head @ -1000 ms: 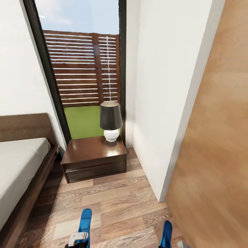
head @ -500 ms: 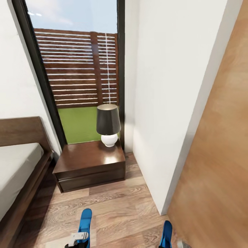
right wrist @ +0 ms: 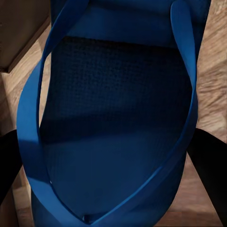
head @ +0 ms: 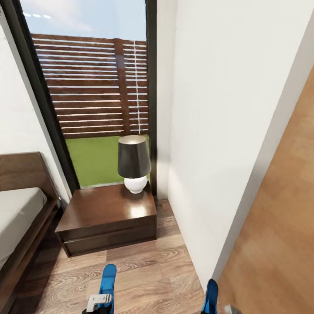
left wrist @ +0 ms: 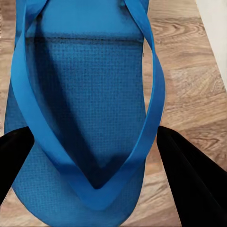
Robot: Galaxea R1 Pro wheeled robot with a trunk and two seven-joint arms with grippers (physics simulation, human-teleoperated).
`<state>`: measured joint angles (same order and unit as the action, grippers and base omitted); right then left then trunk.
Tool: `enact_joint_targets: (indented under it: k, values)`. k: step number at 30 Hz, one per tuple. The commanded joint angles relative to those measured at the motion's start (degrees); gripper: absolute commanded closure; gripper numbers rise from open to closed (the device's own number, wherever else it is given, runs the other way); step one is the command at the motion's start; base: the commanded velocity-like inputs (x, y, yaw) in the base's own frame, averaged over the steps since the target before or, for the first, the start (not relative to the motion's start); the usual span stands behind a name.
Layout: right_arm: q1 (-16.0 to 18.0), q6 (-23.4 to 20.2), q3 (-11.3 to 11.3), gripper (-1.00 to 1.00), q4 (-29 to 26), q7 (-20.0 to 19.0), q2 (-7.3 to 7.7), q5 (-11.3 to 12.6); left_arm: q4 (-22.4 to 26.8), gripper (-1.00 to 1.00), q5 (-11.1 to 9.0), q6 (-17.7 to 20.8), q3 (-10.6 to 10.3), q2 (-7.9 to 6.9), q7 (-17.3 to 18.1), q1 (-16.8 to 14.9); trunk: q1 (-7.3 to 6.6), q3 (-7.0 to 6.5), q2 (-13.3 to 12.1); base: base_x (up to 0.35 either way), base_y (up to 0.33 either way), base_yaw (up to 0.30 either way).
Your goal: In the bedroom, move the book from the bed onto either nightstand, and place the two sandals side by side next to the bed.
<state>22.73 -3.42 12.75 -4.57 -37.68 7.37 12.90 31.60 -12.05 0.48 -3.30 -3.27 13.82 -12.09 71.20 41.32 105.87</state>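
A bright blue sandal (left wrist: 85, 104) sits across my left gripper (left wrist: 92, 139), which is shut on it, one black finger (left wrist: 189, 179) on each side. The other blue sandal (right wrist: 113, 127) is held the same way in my shut right gripper (right wrist: 111, 151). Both sandals poke up at the bottom of the head view, the left one (head: 107, 282) and the right one (head: 212, 295), above the wood floor. The dark brown nightstand (head: 104, 216) stands ahead beside the bed (head: 17, 209), whose mattress corner shows at the left. The book is out of view.
A lamp (head: 134, 162) with a dark shade and a white base stands on the nightstand's back right corner. A tall dark-framed window (head: 93, 96) is behind it. A white wall (head: 218, 131) and a brown wood panel (head: 279, 244) close in on the right.
The camera has shifted forward and to the right: the bed has slid toward the left edge and the nightstand sits lower in the picture. Both sandals stay in the grippers.
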Motion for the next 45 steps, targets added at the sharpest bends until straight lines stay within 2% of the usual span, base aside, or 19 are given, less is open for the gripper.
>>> enact_joint_targets:
  k: [1, 19, 33, 45]
  values:
    - [0.0, -0.4, 0.1, 1.0, 0.0, -0.2, 0.01, 0.6, 0.0, 1.0, -0.6, 0.0, -0.3, -0.07, 0.0, 0.0, 0.02, 0.05, 0.0, 0.276, -0.046, 0.205]
    - [0.0, -0.4, 0.1, 1.0, 0.0, -0.2, 0.01, 0.6, 0.0, 1.0, -0.6, 0.0, -0.3, -0.07, 0.0, 0.0, 0.02, 0.05, 0.0, 0.036, -0.006, 0.281]
    - [0.0, -0.4, 0.1, 1.0, 0.0, -0.2, 0.01, 0.5, 0.0, 1.0, -0.6, 0.0, -0.3, -0.07, 0.0, 0.0, 0.02, 0.05, 0.0, 0.171, -0.121, 0.292]
    - [0.0, -0.4, 0.1, 1.0, 0.0, -0.2, -0.06, 0.5, 0.0, 1.0, -0.6, 0.0, -0.2, -0.07, 0.0, 0.0, 0.02, 0.05, 0.0, 0.016, -0.008, 0.292]
